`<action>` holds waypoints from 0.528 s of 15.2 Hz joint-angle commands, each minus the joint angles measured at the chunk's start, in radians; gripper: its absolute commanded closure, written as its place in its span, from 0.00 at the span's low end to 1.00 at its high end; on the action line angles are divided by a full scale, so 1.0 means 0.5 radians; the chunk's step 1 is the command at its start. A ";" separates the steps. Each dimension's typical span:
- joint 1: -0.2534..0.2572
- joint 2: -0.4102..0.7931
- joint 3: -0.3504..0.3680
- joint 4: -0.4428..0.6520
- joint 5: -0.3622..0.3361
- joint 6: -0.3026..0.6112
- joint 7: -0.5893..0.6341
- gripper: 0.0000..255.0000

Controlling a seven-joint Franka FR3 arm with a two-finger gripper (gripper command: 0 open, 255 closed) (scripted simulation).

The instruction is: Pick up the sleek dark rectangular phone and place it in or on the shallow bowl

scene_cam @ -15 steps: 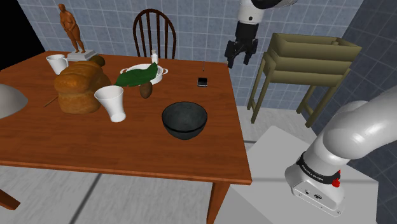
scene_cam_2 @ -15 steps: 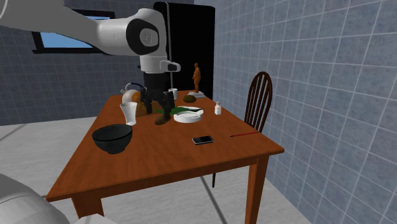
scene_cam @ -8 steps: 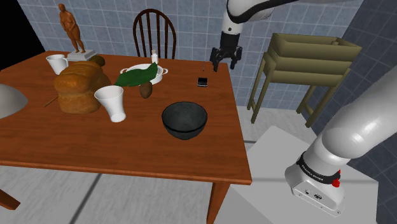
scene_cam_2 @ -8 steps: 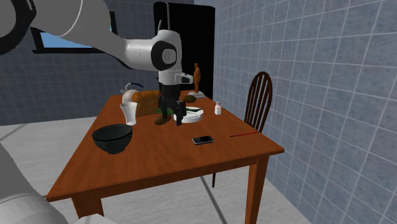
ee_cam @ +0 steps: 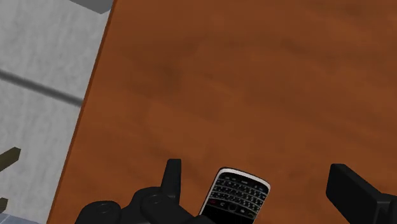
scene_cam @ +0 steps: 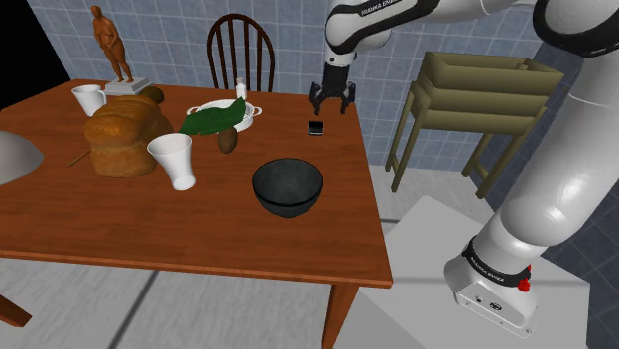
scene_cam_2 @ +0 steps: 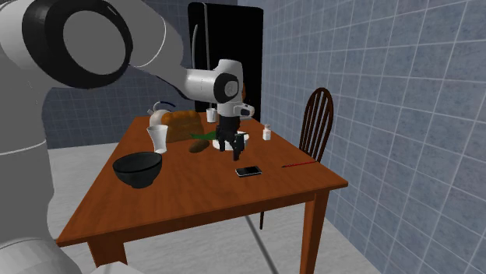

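Swinging in from beyond the table (scene_cam: pixel 198 223), the gripper (scene_cam: pixel 330 105) now hovers open and empty above the phone (scene_cam: pixel 316 127). This looks like the approach step. Next it should drop, straddle the phone and close, before heading for the bowl (scene_cam: pixel 288 196).

Phone (ee_cam: pixel 234 194) is being cut off by the wrist view's edge; grey dome (scene_cam: pixel 15 157) likewise at the shoulder view's left.
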 commanded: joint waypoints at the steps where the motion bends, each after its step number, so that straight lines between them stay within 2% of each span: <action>1: -0.011 0.157 -0.016 0.144 -0.002 0.013 0.053 0.00; 8: -0.041 0.696 -0.078 0.684 0.019 0.009 0.226 0.00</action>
